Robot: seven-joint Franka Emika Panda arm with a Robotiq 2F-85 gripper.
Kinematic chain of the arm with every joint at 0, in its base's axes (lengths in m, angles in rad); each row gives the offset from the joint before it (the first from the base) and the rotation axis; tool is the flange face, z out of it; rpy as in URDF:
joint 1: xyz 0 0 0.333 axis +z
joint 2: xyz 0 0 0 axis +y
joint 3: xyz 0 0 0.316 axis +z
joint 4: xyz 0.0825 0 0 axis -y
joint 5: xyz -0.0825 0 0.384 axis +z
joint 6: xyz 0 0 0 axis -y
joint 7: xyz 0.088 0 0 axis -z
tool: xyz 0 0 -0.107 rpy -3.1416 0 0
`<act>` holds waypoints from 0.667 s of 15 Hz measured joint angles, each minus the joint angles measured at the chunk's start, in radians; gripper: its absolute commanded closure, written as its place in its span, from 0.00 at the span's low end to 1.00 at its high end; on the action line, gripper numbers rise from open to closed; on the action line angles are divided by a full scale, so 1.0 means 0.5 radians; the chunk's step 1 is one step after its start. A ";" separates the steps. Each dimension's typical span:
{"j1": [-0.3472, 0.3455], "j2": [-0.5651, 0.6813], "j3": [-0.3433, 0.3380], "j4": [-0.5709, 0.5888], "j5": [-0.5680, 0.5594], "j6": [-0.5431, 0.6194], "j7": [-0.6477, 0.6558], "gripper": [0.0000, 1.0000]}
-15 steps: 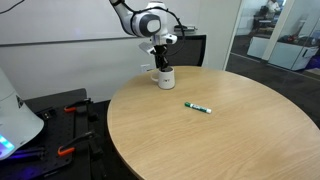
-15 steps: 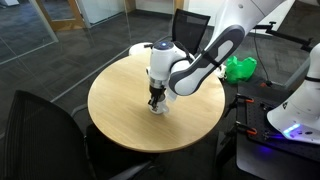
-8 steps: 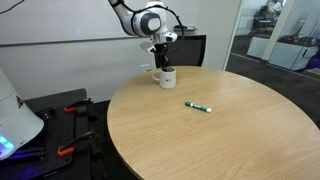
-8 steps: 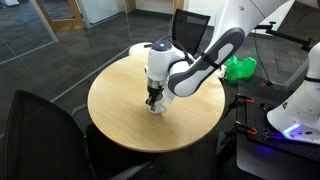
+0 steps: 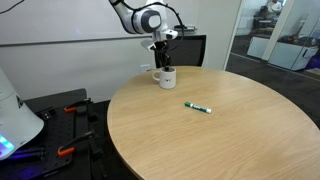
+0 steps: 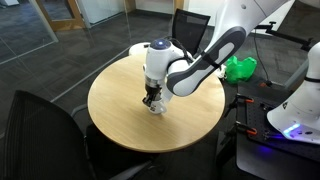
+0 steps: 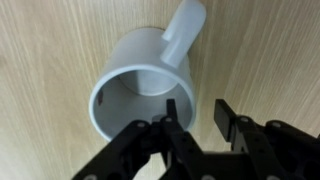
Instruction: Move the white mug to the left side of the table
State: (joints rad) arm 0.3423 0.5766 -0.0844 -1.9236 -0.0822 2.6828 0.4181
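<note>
The white mug (image 5: pixel 166 77) stands upright on the round light-wood table (image 5: pixel 230 130) near its edge; it also shows in the other exterior view (image 6: pixel 156 106). My gripper (image 5: pixel 161 62) hangs just above the mug, also seen in an exterior view (image 6: pixel 150 98). In the wrist view the mug (image 7: pixel 150 55) is seen from above with its handle pointing away. The gripper (image 7: pixel 197 108) is open and empty: one finger is over the mug's mouth, the other over the table (image 7: pixel 50 50) outside the wall. Neither finger presses the wall.
A green-and-white marker (image 5: pixel 197 107) lies on the table toward the middle. Black chairs stand at the table's edges (image 6: pixel 40 125) (image 5: pixel 190 48). A green object (image 6: pixel 238 68) and the robot base sit off the table.
The gripper has risen slightly above the mug. The mug has stayed in place on the table.
</note>
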 measured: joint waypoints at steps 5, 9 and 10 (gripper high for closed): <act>0.102 -0.083 -0.110 -0.018 -0.149 -0.113 0.237 0.02; 0.156 -0.251 -0.151 -0.083 -0.324 -0.280 0.433 0.00; 0.157 -0.308 -0.151 -0.111 -0.363 -0.306 0.470 0.00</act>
State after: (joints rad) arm 0.4209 0.4225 -0.1599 -1.9791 -0.2635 2.5299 0.6533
